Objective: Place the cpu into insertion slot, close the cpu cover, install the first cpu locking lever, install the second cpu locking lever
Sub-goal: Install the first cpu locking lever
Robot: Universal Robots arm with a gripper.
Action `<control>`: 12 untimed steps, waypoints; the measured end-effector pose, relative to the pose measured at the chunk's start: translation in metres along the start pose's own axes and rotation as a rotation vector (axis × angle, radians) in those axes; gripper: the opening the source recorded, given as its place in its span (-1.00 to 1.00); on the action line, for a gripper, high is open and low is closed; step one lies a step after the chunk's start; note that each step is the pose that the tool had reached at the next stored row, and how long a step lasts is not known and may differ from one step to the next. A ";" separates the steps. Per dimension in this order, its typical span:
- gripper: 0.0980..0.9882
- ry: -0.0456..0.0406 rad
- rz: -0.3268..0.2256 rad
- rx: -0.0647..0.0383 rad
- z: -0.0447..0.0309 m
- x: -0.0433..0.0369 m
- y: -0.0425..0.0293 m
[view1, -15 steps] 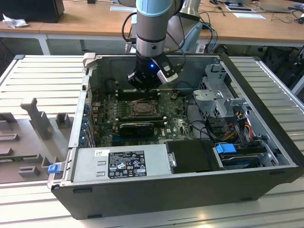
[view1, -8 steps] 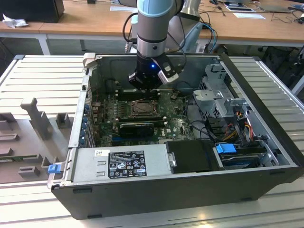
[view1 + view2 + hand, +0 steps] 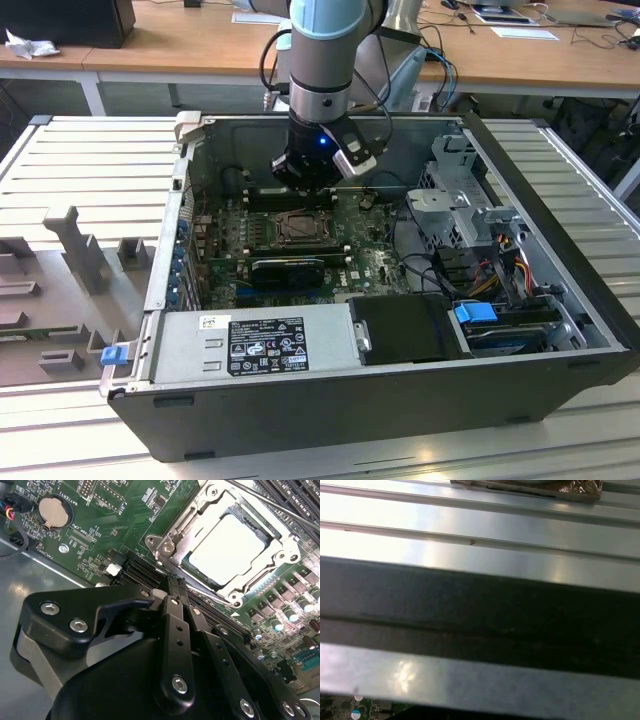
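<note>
The second wrist view shows the cpu (image 3: 227,547) seated in the insertion slot (image 3: 192,515) with the cpu cover (image 3: 172,535) down around it. The tool (image 3: 172,580), fingers pinched together and empty, hovers just beside; the locking-lever step looks in hand.

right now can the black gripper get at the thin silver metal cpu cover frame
Probably yes. The gripper hangs right beside the silver cpu cover, which lies closed over the grey-topped cpu, with nothing seen between them.
</note>
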State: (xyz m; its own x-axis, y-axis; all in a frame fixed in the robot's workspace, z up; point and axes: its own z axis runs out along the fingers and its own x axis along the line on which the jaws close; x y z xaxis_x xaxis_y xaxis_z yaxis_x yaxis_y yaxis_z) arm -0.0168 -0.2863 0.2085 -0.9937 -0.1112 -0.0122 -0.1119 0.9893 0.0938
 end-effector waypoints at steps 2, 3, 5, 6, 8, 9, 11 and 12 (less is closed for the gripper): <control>-0.98 0.0001 0.000 0.001 0.0028 -0.0004 -0.0003; -0.98 0.0003 0.000 0.002 0.0030 -0.0006 -0.0003; -0.98 0.0006 0.000 0.005 0.0036 -0.0008 -0.0004; -0.98 0.0009 0.000 0.007 0.0039 -0.0009 -0.0005; -0.98 0.0016 0.000 0.014 0.0043 -0.0010 -0.0005; -0.98 0.0018 0.000 0.016 0.0045 -0.0010 -0.0005; -0.98 0.0025 0.000 0.023 0.0051 -0.0010 -0.0006; -0.98 0.0026 0.000 0.024 0.0055 -0.0010 -0.0006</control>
State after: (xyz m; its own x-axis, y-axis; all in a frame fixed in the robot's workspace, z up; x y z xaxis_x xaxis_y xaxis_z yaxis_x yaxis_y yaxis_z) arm -0.0157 -0.2863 0.2030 -0.9937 -0.1116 -0.0097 -0.1120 0.9912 0.0702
